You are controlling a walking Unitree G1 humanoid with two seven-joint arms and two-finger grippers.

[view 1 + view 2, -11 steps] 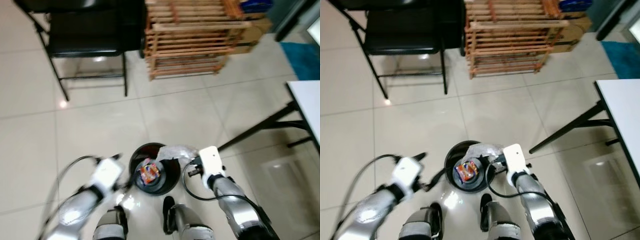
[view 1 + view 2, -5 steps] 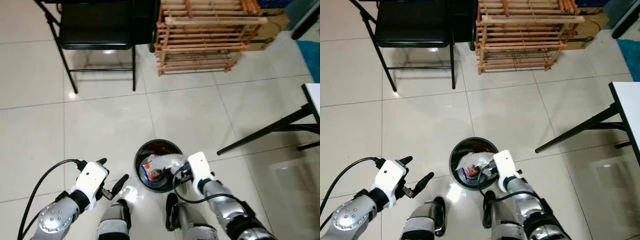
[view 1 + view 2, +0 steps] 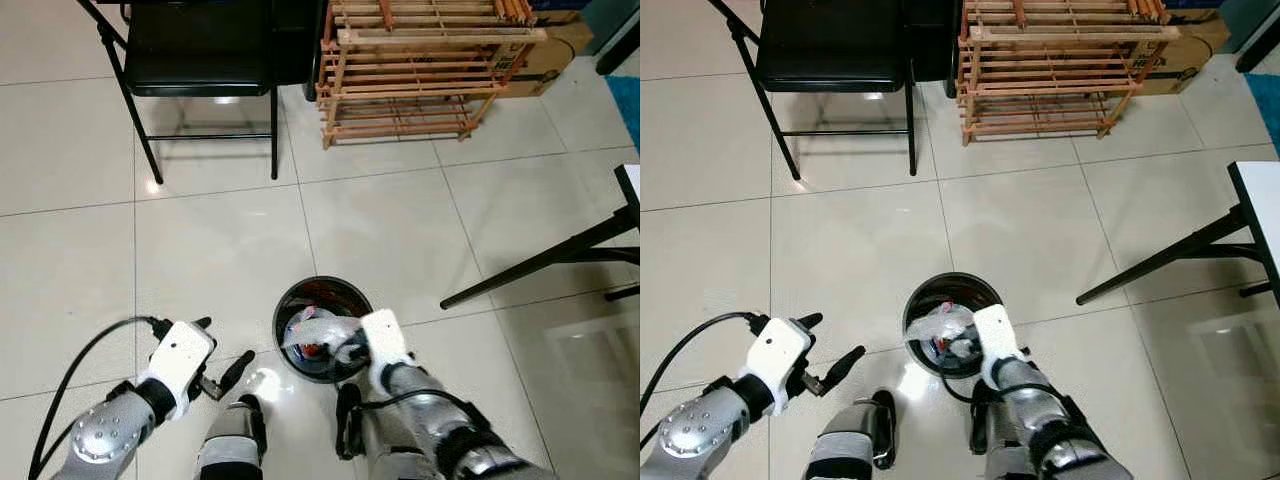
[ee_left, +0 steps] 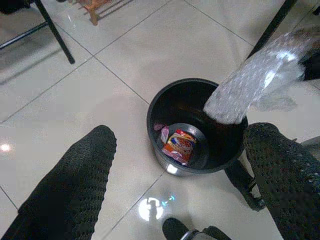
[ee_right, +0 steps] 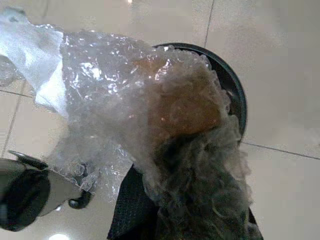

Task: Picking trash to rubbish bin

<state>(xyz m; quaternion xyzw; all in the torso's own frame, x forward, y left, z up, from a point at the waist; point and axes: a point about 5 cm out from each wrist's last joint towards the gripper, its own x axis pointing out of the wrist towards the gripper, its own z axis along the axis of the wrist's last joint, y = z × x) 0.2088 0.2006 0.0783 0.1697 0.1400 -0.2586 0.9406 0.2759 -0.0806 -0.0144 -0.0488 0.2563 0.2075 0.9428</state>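
Over the bin (image 3: 322,315), right gripper (image 3: 352,347) clamped on bubble wrap (image 4: 260,80), now lowered from beside the rim to above the opening. Left gripper (image 3: 225,368) spread apart, beside the bin. Only release judged left. Snack wrapper (image 4: 179,145) already inside.

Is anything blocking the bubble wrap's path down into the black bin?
Nothing visible. The right end effector holds the bubble wrap right over the open bin, with only a snack wrapper at its bottom.

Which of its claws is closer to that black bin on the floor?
Right. The right claw hangs over the black bin; the left claw is off to its side.
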